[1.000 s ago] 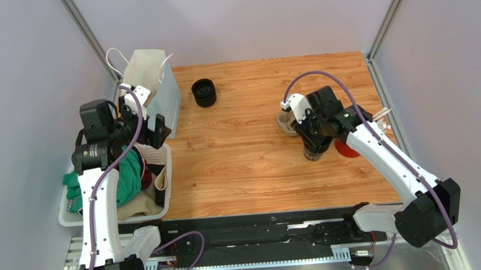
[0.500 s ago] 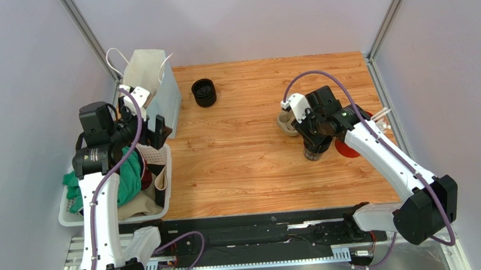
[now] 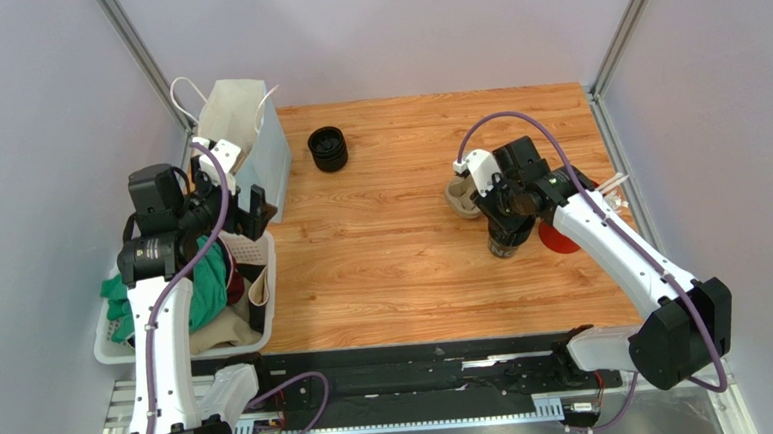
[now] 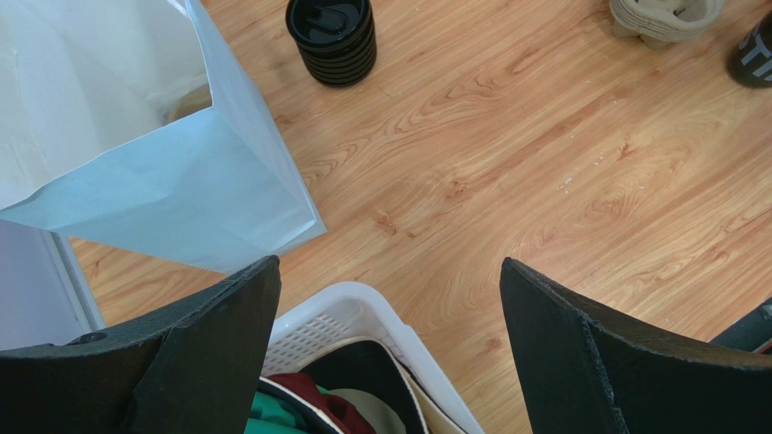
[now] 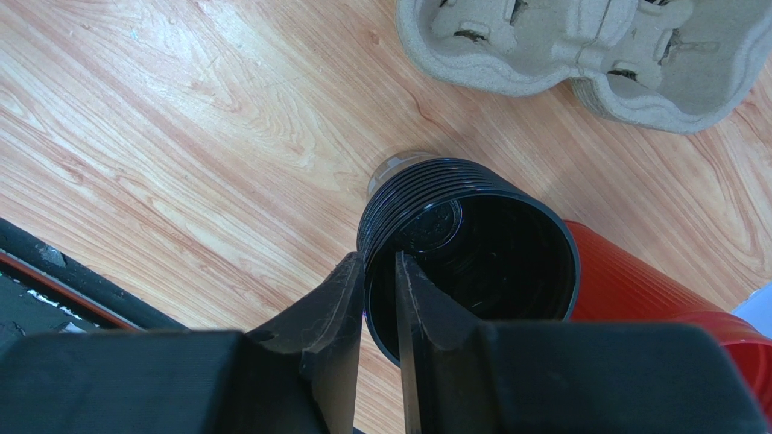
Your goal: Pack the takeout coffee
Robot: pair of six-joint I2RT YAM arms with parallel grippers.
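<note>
A stack of black cup lids stands at the back of the table beside the paper bag; the left wrist view shows this stack of lids too. My right gripper (image 5: 381, 258) is far from it, over a lidless black cup (image 5: 507, 262) next to the cardboard cup tray (image 5: 562, 54). One finger is outside that cup's wall and one inside, with a narrow slit between them. Whether they pinch the wall does not show. My left gripper (image 4: 390, 262) hangs wide open above the basket corner, holding nothing.
A red cup (image 5: 634, 280) stands beside the lidless cup. A white paper bag (image 3: 247, 135) stands open at the back left. A white basket (image 4: 362, 303) of clothes sits at the left edge. Metal posts and grey walls close in both sides.
The right gripper's jaws have narrowed around the lidless cup's wall. The arms and the objects have barely moved.
</note>
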